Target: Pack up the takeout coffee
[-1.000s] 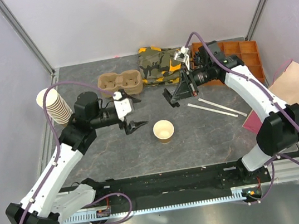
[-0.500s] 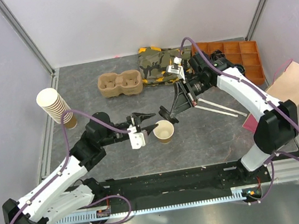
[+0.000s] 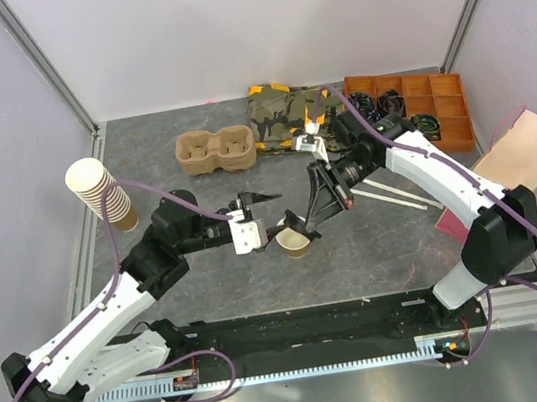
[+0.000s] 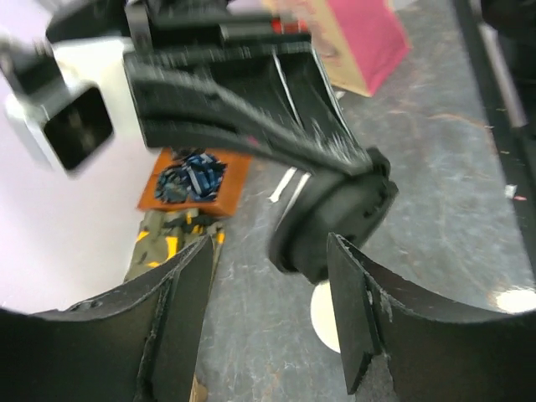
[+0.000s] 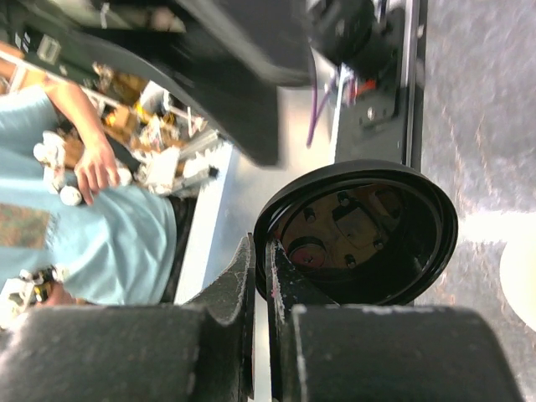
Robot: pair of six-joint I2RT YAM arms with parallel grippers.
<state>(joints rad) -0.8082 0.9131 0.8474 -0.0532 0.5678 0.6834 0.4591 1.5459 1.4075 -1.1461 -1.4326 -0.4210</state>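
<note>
tightly, right tool [image 5: 262, 266] pinches the black lid [image 5: 360, 234] at its rim; left tool [image 4: 270, 251] stands spread, empty.

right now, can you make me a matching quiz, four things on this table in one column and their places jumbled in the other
Things:
1. black lid
2. cup stack
3. pulp carrier
4. orange tray

Places:
A. back right corner
B. left edge of the table
C. pinched in the right claw
D. at the back, left of the camouflage cloth

Pairs: 1-C, 2-B, 3-D, 4-A
</note>
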